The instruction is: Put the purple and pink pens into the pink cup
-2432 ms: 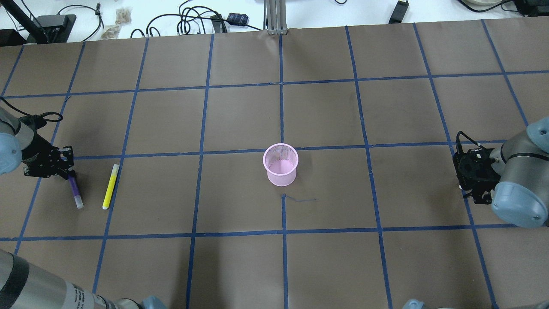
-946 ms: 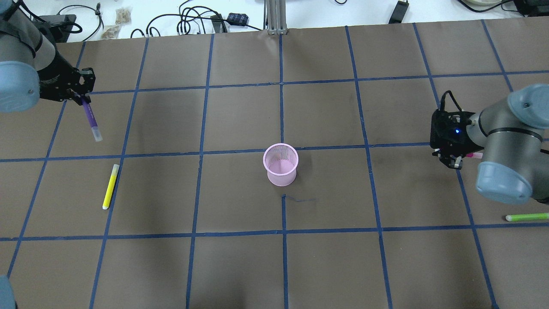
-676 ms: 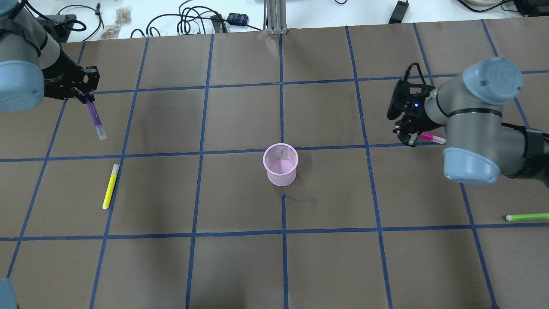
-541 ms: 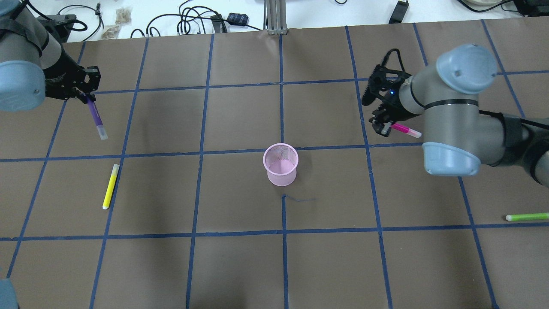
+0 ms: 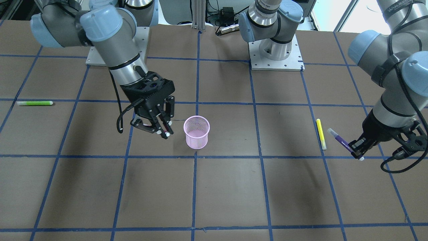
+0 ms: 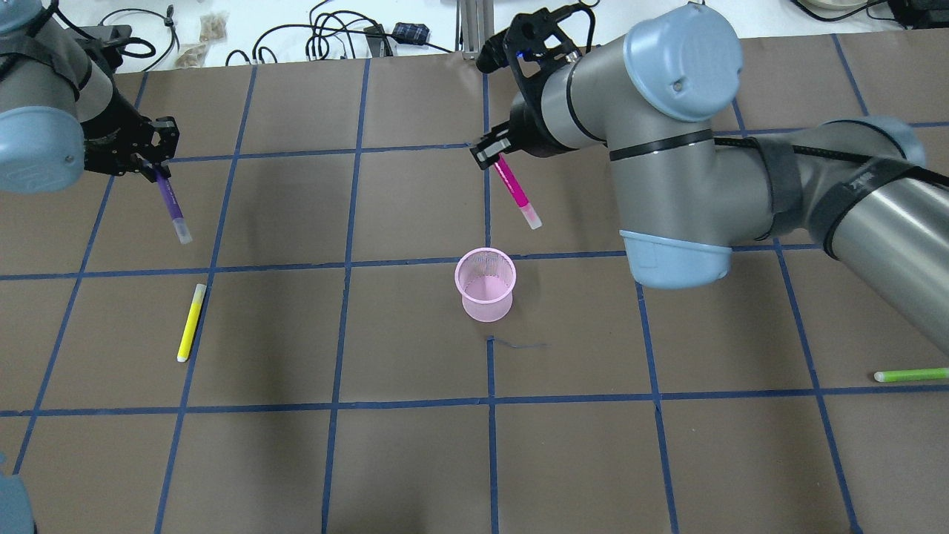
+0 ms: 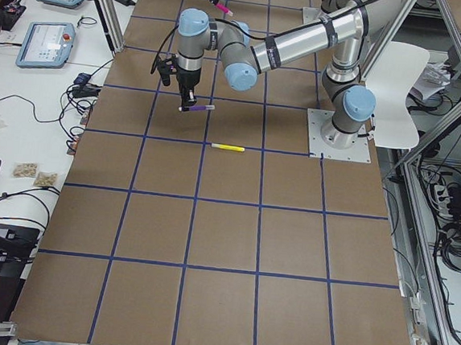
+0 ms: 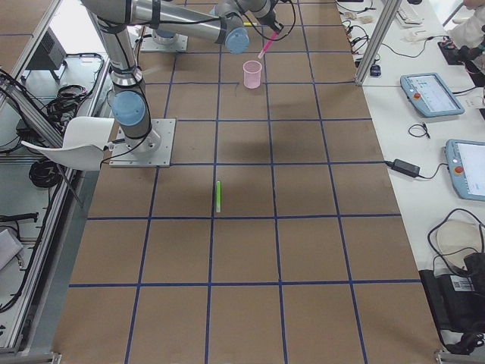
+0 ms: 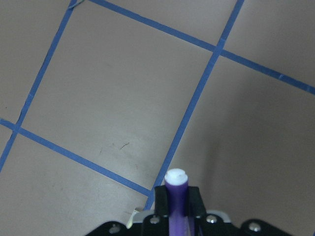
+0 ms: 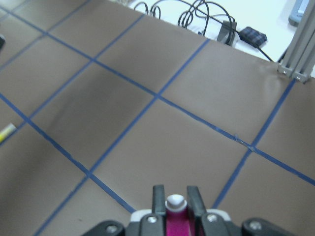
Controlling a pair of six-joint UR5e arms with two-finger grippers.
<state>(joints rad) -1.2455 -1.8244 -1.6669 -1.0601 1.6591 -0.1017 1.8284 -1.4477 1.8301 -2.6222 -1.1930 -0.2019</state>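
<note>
Pink wire mesh, the pink cup (image 6: 485, 284) stands upright about midway between the counter's left and right edges. The right gripper (image 6: 489, 152) grasps the pink pen (image 6: 514, 189) aloft and tilted, near the cup. The left gripper (image 6: 152, 159) is clenched on the purple pen (image 6: 170, 208) towards the left edge. The pink pen's delivery looks to be the step in hand. Next, its lower end needs centring over the rim before release.

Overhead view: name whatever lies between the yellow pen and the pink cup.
Nothing: between yellow pen and pink cup, only bare taped table shows overhead.
</note>
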